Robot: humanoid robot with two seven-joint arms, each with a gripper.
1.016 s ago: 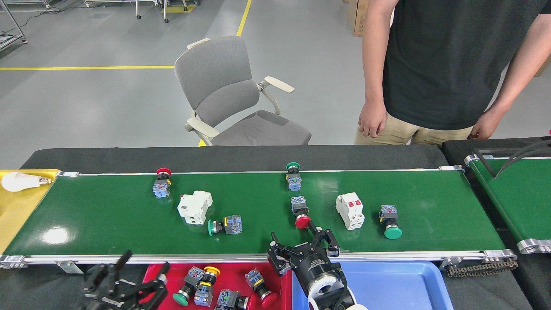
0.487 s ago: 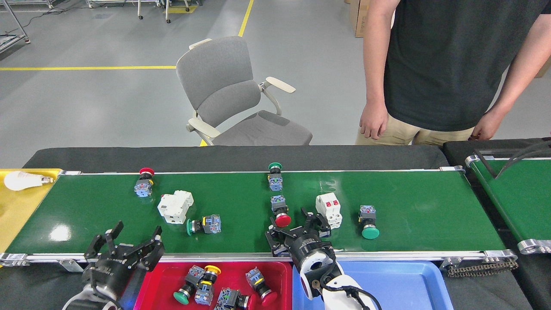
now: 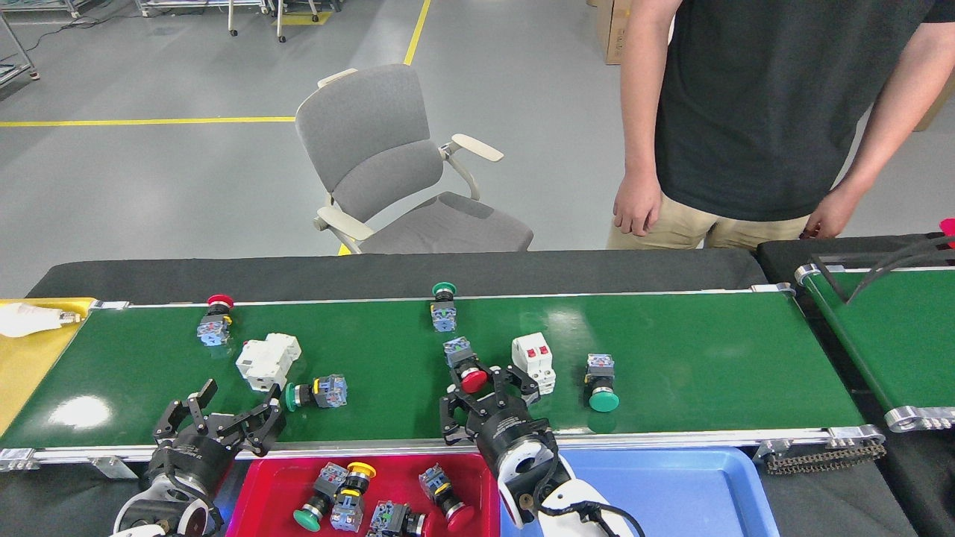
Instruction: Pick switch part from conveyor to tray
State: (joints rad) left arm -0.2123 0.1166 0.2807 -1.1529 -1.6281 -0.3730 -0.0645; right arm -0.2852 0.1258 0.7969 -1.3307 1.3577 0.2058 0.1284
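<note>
the conveyor point(image 3: 671, 373), a long glossy green belt with silver side rails, runs across the middle of the frame. the right gripper point(image 3: 481, 388) sits low centre over the belt's near half, its black fingers closing on a red-capped switch part point(image 3: 464, 367). just right of that gripper lies a white breaker block point(image 3: 533, 362) with red tabs, and further right a green-capped switch part point(image 3: 600, 383) lies on the belt. toward the far rail, at centre, stands another green-capped switch point(image 3: 443, 306). at the left part of the belt are a red-capped switch point(image 3: 215, 321) near the far rail, a second white breaker point(image 3: 267, 360), and a green-capped switch lying on its side point(image 3: 317, 393).

the left gripper point(image 3: 220, 414) is at lower left, above the near rail, its fingers splayed wide and holding nothing; the side-lying switch is just beyond its right finger.

below the belt, a red tray point(image 3: 261, 485) at the bottom centre holds several switches, and a blue tray point(image 3: 671, 492) lies to its right. a yellow surface point(image 3: 30, 358) at the left edge carries a white bulb point(image 3: 26, 319). a second green belt point(image 3: 895, 335) shows at the right edge. beyond the conveyor are a grey chair point(image 3: 388, 164) and a person in a dark shirt point(image 3: 746, 112), upper right.
</note>
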